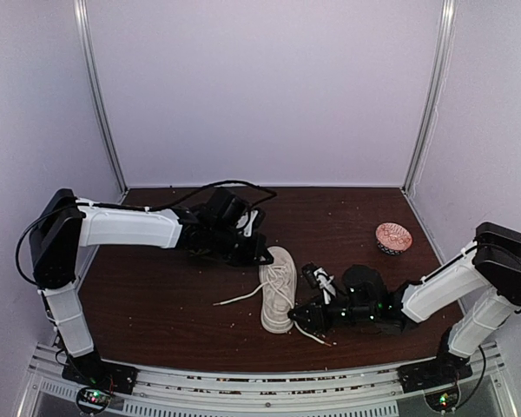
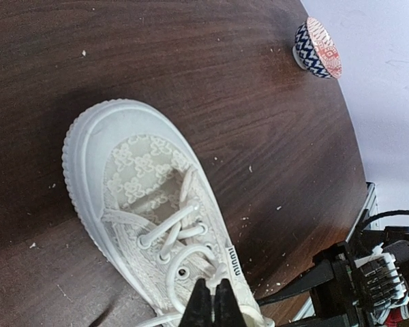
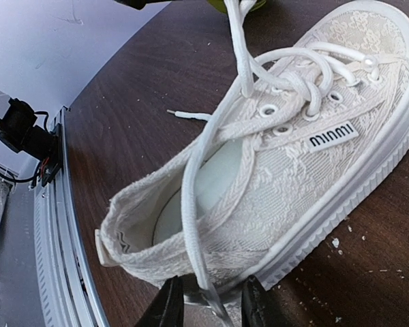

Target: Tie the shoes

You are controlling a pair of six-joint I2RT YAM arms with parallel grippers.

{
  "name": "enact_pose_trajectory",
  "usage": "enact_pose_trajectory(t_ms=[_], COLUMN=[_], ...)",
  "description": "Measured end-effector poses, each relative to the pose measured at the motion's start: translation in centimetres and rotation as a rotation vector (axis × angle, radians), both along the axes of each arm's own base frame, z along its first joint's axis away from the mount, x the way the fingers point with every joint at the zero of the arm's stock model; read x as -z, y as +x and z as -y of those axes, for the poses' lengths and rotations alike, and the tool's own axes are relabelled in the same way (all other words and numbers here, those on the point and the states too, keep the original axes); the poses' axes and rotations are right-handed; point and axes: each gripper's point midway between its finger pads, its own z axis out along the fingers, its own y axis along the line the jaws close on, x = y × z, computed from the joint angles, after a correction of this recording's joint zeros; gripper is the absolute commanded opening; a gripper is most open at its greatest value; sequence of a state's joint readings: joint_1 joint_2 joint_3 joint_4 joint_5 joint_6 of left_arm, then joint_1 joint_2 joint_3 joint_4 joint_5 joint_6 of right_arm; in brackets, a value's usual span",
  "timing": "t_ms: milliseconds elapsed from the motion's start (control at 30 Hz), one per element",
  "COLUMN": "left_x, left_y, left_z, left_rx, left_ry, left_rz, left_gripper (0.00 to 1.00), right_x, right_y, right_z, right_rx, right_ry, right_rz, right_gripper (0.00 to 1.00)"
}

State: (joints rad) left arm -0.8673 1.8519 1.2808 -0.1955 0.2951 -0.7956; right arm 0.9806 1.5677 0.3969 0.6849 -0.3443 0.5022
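Off-white low-top sneaker (image 1: 278,291): no knot yet. Left gripper (image 2: 212,303) clamped on one white lace (image 3: 239,41); right gripper (image 3: 211,306) jaws straddle the other, unclosed.

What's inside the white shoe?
Inside the off-white fabric sneaker, a pale smooth insole shows through the heel opening, with one white lace draped across it. The toe end is hidden under the laced upper.

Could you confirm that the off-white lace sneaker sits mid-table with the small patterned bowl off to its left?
Not quite: the small patterned bowl stands off to the right of the mid-table off-white lace sneaker, as the top external view shows.
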Motion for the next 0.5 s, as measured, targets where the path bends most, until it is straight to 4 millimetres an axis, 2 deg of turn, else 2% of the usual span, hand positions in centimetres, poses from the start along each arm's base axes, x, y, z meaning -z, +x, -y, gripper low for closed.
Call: enact_pose_trajectory(t_ms=[100, 233, 367, 500], left_x=[-0.3, -0.5, -0.2, 0.5], left_y=[-0.1, -0.2, -0.7, -1.8], left_z=[-0.1, -0.2, -0.8, -1.7], left_rx=[0.0, 0.001, 0.001, 0.014], left_ry=[-0.002, -0.005, -0.004, 0.003], left_rz=[0.002, 0.004, 0.003, -0.011], left_gripper=[0.0, 0.0, 0.0, 0.0], right_x=[-0.3, -0.5, -0.7, -1.0], right_y=[0.2, 0.3, 0.6, 1.3], right_z=[-0.2, -0.5, -0.5, 0.4], right_rx=[-0.003, -0.008, 0.009, 0.066], right_ry=[0.003, 0.003, 0.008, -0.024], right_rz=[0.01, 0.022, 0.019, 0.032], right_gripper=[0.23, 0.0, 0.0, 0.0])
